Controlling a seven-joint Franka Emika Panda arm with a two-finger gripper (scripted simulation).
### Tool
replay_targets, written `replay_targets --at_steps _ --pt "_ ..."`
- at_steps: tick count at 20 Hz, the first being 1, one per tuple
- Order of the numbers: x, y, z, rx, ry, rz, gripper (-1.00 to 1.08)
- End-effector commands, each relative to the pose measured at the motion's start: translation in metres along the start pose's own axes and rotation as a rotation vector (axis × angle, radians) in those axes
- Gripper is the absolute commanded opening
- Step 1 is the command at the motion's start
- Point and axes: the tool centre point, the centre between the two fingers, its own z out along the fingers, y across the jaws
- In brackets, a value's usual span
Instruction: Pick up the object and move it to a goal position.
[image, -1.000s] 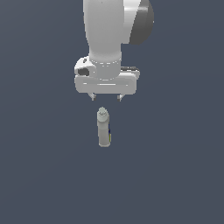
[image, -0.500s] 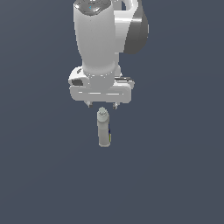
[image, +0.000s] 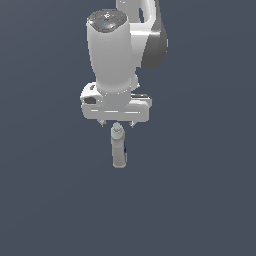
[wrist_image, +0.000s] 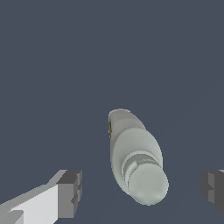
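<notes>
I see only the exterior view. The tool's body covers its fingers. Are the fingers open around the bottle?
Observer: Yes. In the wrist view the tool is open, and the bottle sits between the two fingers with a gap on each side.
Operator: Does any finger touch the bottle?
Observer: No. Floor shows between each pad and the bottle in the wrist view.
Operator: Which part is closest to the wrist camera?
Observer: The round cap; the bottle stands upright on the floor with the cap pointing up toward the camera.
Operator: Is there a label?
Observer: Only a thin green-yellow strip shows at the body's edge.
</notes>
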Motion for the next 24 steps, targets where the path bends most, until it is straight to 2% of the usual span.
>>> replay_targets --at_steps 1,9,10,24 --pt "0.000 0.000 0.013 0.000 -0.001 0.001 1.00" --pt "0.001 0.000 0.032 0.000 -0.001 0.001 1.00" --pt "0.001 0.000 0.032 0.000 -0.001 0.001 -1.00" --pt "0.002 -0.002 0.026 0.000 0.001 0.002 -1.00"
